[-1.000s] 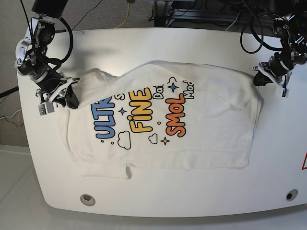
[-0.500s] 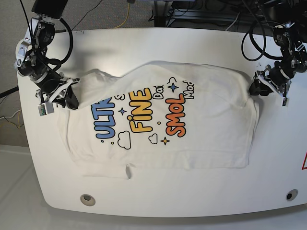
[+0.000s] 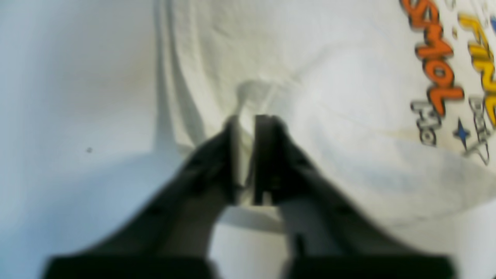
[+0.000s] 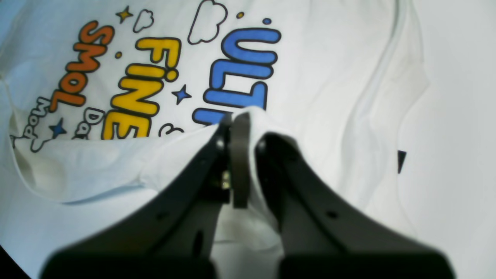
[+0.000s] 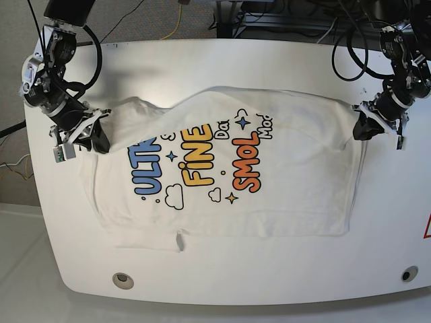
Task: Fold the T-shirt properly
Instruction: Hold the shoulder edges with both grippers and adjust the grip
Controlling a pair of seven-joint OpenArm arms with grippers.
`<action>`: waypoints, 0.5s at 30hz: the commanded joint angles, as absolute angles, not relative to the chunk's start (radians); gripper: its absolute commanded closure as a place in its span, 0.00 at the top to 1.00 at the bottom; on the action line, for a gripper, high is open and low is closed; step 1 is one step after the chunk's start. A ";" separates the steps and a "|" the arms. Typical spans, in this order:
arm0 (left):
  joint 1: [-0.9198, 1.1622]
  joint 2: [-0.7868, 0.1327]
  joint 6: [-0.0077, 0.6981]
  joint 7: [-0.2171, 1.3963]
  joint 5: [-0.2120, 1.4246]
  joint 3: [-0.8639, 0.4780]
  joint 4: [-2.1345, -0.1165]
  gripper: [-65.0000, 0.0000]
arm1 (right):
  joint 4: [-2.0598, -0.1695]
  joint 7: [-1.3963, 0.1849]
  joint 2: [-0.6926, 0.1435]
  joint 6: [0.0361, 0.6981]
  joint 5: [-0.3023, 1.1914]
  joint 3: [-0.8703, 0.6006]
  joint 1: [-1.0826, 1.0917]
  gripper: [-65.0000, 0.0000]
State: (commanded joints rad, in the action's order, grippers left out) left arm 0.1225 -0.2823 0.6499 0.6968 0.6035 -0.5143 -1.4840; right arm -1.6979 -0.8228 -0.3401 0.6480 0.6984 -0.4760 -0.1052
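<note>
listing by view. base view: the t-shirt is lying print-up across the middle of the white table, its long axis running left to right in the frame, one short edge at frame left, the other at frame right. the right gripper is sitting at the cloth's left edge, the left gripper at its right edge, so each arm is nearest its own end and the cloth is lying inward from both claws, toward frame centre. the coming fold, as a judgement, is turning on carrying these two pinched edges across that long axis together. legible print: "ultr", "fine", "da", "smol", "mod", the rest hidden under a turned-over edge.

left wrist view: the left gripper is showing its jaws drawn close with a ridge of white cloth pinched between them, clenched on the t-shirt. cloth is spreading to the upper right of the frame, bare table to the left. lettering at the right edge is reading "smol" in orange, part of "fine" in yellow.

right wrist view: the right gripper is clamping a raised fold of the t-shirt, jaws nearly together. print is lying beyond the tips, upper left: "ult" in blue, "fine", "smol". a small black tag is peeking out at frame right.
</note>
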 joint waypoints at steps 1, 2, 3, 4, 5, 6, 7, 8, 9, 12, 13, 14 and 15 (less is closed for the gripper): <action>0.119 -0.281 0.649 0.702 0.603 -0.515 -1.483 0.00 | -1.698 -0.823 -0.340 0.648 0.698 -0.476 -0.105 0.00; 0.116 -0.280 0.648 0.708 0.603 -0.515 -1.483 0.00 | -1.697 -0.824 -0.339 0.647 0.698 -0.475 -0.104 0.00; 0.112 -0.280 0.647 0.717 0.602 -0.516 -1.482 0.00 | -1.696 -0.824 -0.339 0.647 0.698 -0.475 -0.104 0.00; 0.107 -0.279 0.646 0.727 0.602 -0.517 -1.482 0.00 | -1.695 -0.824 -0.339 0.648 0.698 -0.475 -0.104 0.00; 0.102 -0.278 0.645 0.735 0.602 -0.518 -1.483 0.00 | -1.694 -0.825 -0.339 0.648 0.698 -0.476 -0.103 0.00; 0.097 -0.277 0.644 0.744 0.601 -0.519 -1.483 0.00 | -1.694 -0.825 -0.339 0.648 0.698 -0.476 -0.103 0.00; 0.089 -0.277 0.644 0.747 0.601 -0.519 -1.483 0.00 | -1.693 -0.826 -0.339 0.648 0.697 -0.476 -0.102 0.00; 0.082 -0.277 0.643 0.751 0.600 -0.520 -1.483 0.00 | -1.693 -0.826 -0.339 0.648 0.697 -0.477 -0.102 0.00; 0.080 -0.281 0.642 0.755 0.596 -0.517 -1.489 0.00 | -1.695 -0.826 -0.340 0.648 0.696 -0.476 -0.104 0.00; 0.077 -0.286 0.640 0.766 0.592 -0.513 -1.502 0.00 | -1.697 -0.827 -0.340 0.647 0.693 -0.476 -0.105 0.00; 0.080 -0.286 0.641 0.771 0.592 -0.512 -1.507 0.00 | -1.697 -0.827 -0.341 0.647 0.693 -0.476 -0.105 0.00; 0.083 -0.287 0.641 0.777 0.592 -0.511 -1.513 0.00 | -1.698 -0.827 -0.341 0.648 0.692 -0.476 -0.106 0.00; 0.090 -0.288 0.642 0.784 0.591 -0.509 -1.523 0.00 | -1.698 -0.827 -0.341 0.647 0.692 -0.476 -0.107 0.00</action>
State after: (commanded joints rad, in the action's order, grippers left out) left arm 0.0897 -0.2877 0.6417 0.7842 0.5912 -0.5095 -1.5231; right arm -1.6978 -0.8265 -0.3407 0.6474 0.6918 -0.4758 -0.1066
